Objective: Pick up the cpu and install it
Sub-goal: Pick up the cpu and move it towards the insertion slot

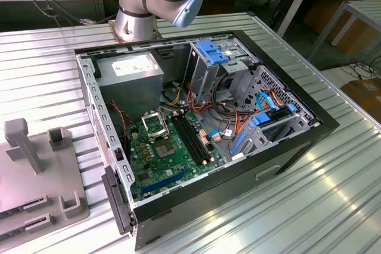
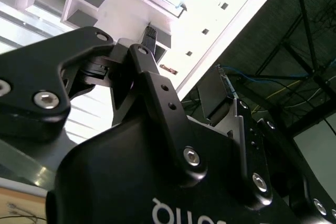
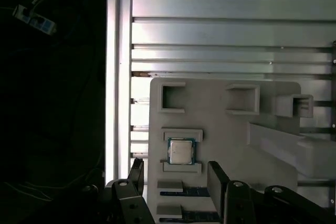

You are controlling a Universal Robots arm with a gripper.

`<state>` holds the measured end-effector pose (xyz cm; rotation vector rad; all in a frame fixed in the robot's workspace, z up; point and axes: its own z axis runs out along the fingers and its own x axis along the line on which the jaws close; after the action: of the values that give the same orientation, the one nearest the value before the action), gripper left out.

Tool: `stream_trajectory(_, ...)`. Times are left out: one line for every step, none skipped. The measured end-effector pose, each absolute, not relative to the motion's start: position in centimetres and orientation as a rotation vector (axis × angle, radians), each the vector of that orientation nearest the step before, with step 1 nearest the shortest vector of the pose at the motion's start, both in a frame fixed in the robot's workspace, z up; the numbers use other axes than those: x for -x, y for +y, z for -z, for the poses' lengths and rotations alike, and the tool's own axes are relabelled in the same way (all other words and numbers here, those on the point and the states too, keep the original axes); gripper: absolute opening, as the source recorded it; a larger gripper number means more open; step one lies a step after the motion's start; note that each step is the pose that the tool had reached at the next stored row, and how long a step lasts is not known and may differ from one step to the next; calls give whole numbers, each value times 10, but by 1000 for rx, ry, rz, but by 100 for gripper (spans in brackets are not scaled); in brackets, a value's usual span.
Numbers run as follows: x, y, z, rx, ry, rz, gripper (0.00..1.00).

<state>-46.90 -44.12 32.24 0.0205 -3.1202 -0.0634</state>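
Glare streaks the ribbed table [image 1: 321, 206]; the case [image 1: 297, 154] lies shadowed inside.

No readable text; print on power supply [image 1: 138, 81] label [image 1: 132, 66] illegible
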Motion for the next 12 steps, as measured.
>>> stream_trajectory(469, -441, -322, -21, -3121, 63, 60)
stream_trajectory(469, -441, -321, -21, -3122, 63, 60)
stream_trajectory(469, -441, -321, -21, -3123, 63, 60)
stream_trajectory(469, -441, -321, -21, -3124, 63, 60)
stream_trajectory(469, -441, -320, -21, -3125, 63, 60)
stream_trajectory(469, -441, -319, -22, -3126, 64, 60)
stream_trajectory(469, -441, -318, -22, -3127, 64, 60)
stream_trajectory(469, -441, -318, -22, -3128, 64, 60)
stream_trajectory(469, -441, -316, -22, -3128, 64, 60)
stream_trajectory(469, -441, -315, -22, -3128, 64, 60)
stream_trajectory(469, -441, -314, -22, -3128, 63, 60)
stream_trajectory(469, -441, -312, -22, -3128, 64, 60)
